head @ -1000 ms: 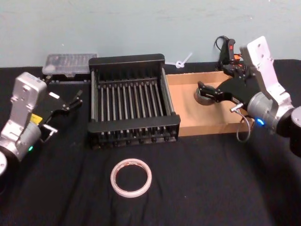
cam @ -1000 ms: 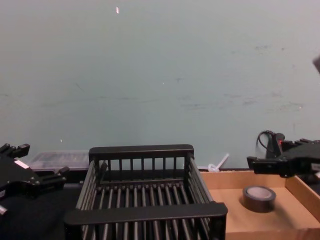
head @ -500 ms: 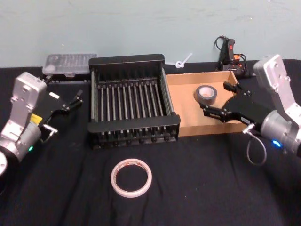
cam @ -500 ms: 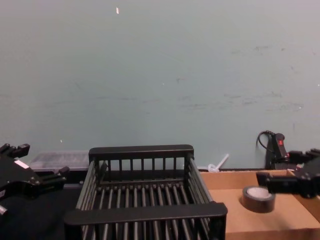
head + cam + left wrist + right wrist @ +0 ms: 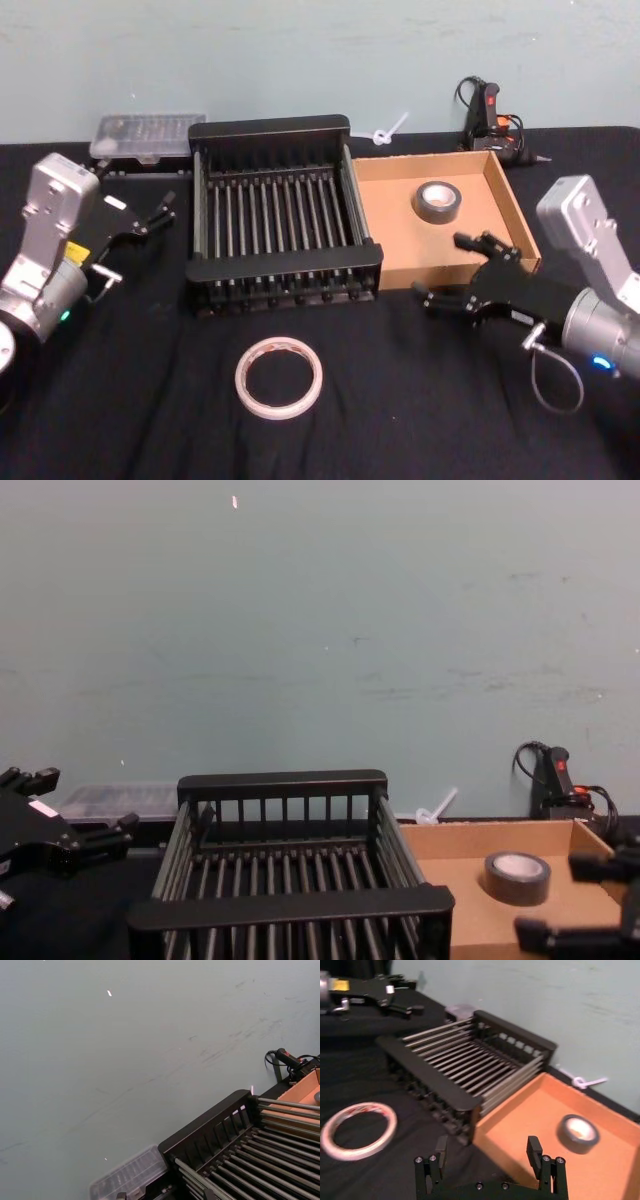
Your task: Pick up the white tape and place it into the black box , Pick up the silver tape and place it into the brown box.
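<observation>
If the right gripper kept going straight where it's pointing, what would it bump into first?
Probably the black box. The open right gripper points toward its front right corner, just past the brown box; depth is uncertain.

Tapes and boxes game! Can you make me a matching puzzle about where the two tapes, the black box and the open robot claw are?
Things:
1. silver tape
2. white tape
3. black box
4. right gripper

Places:
A. flat on the black table, in front of the crate
B. left of the brown box, nothing inside
C. inside the brown box
D. open, just outside the brown box's front corner

Pairs: 1-C, 2-A, 3-B, 4-D
</observation>
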